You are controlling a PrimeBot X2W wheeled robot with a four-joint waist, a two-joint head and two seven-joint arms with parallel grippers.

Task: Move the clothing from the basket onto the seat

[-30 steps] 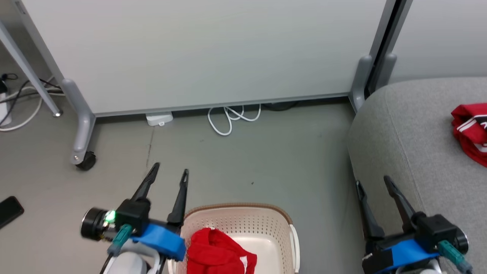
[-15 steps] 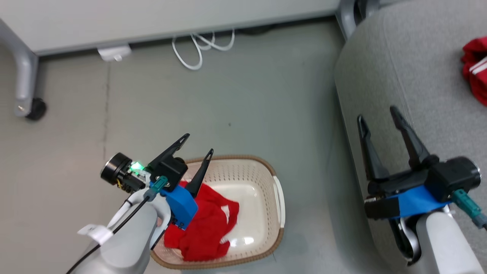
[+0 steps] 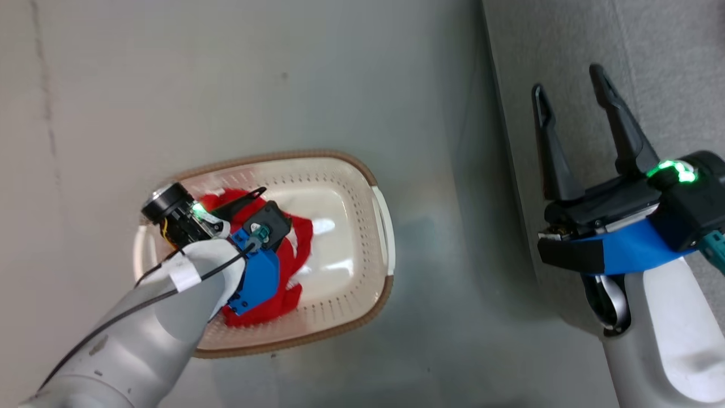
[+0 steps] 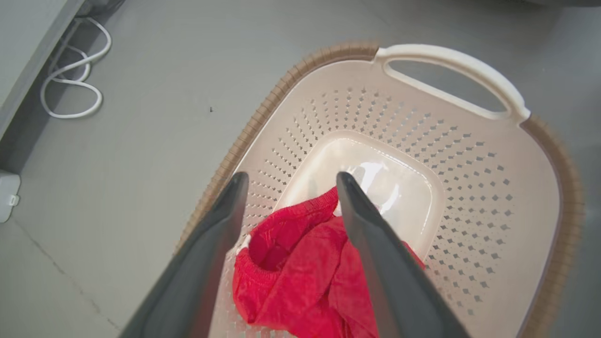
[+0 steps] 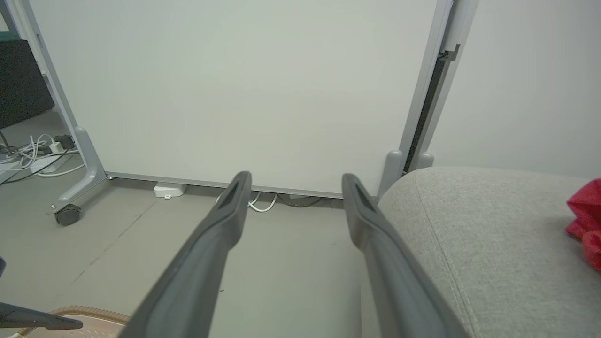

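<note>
Left wrist view has the left tool point(image 4: 291, 177) spread wide, tips just over the red shirt point(image 4: 300, 267) in the basket point(image 4: 469, 197) — nothing pinched. The right tool point(image 3: 568, 82) hangs spread too, at the edge of the seat point(image 5: 469, 225), where the other shirt point(image 5: 584, 209) lies. Closing on a thin fold, I reckon, lets the shirt slip on the lift; a tip snagging the holed wall could drag the basket. Half a second ago the left tool was at the rim — now it's inside.

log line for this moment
left claw: open over red shirt in basket | right claw: open at seat edge | other red shirt: on seat
</note>
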